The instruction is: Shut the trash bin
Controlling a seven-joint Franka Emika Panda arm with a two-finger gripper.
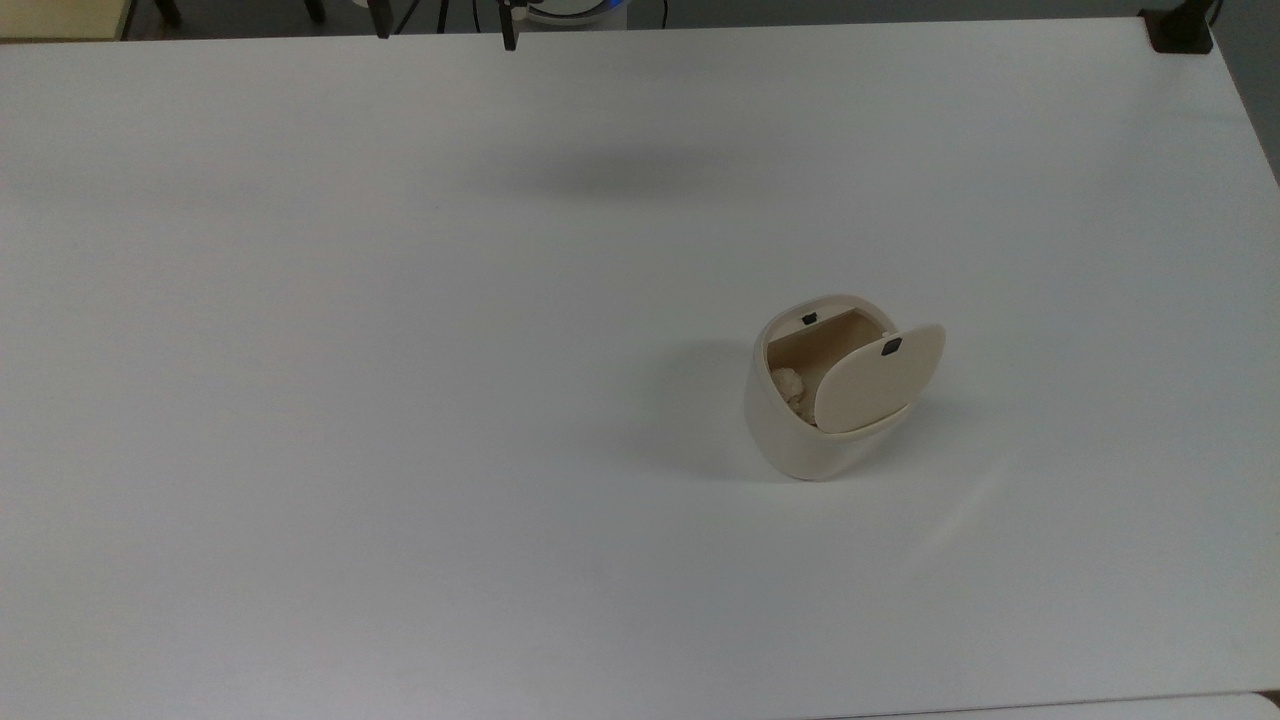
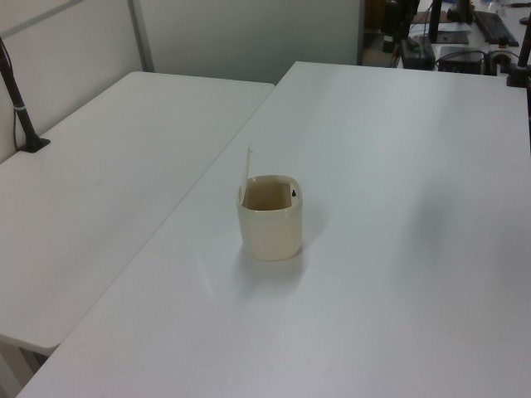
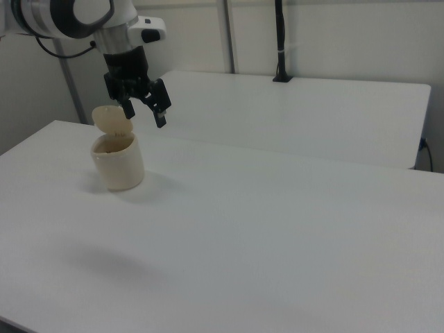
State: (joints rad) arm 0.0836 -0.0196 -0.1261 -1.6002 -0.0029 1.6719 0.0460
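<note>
- A white table [image 3: 263,229] lies under the fingers [image 3: 161,105] and spreads from there toward the right view's near edge.
- A soft grey shadow [image 3: 104,260] sits on this table's near part, well apart from the fingers.
- A second white table [image 3: 312,118] lies beyond the fingers, stretching to the right view's right.
- A black pole [image 3: 280,41] stands upright at that table's far edge, well apart from the fingers on the right view's right.
- Pale partition panels [image 3: 347,35] rise behind the fingers, with a metal post [image 3: 225,35] between two of them.
</note>
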